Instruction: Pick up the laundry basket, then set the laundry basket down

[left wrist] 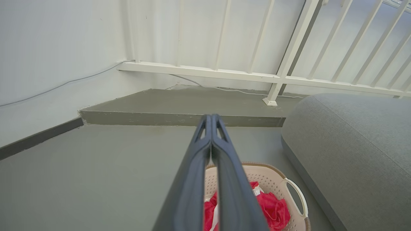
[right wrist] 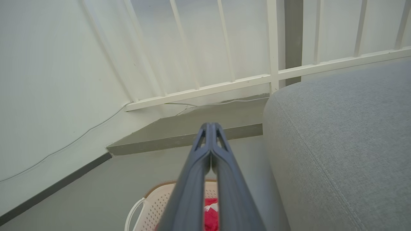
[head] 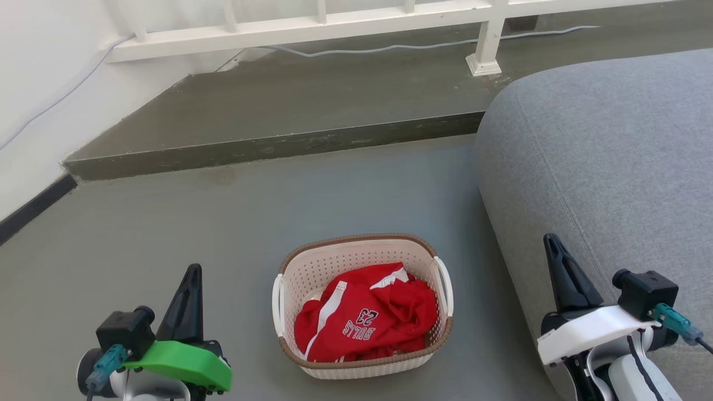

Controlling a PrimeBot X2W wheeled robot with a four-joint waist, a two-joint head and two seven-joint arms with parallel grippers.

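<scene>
Your laundry basket (head: 345,264) stands on the grey floor (head: 167,234), just beside a grey sofa (head: 601,167), with a crumpled red jersey (head: 367,317) inside it. It lies between your two grippers, touching neither. Your left gripper (head: 193,271) hangs to the basket's left, apart from the near white handle (head: 277,303), its fingers pressed together on nothing. Your right gripper (head: 551,240) hangs to the basket's right, seen against the sofa, its fingers likewise closed and empty. In the left wrist view the basket's rim and far handle show low, beyond the joined fingers (left wrist: 192,179). Behind it runs a raised step (head: 278,147) under a white railing (head: 312,25).
</scene>
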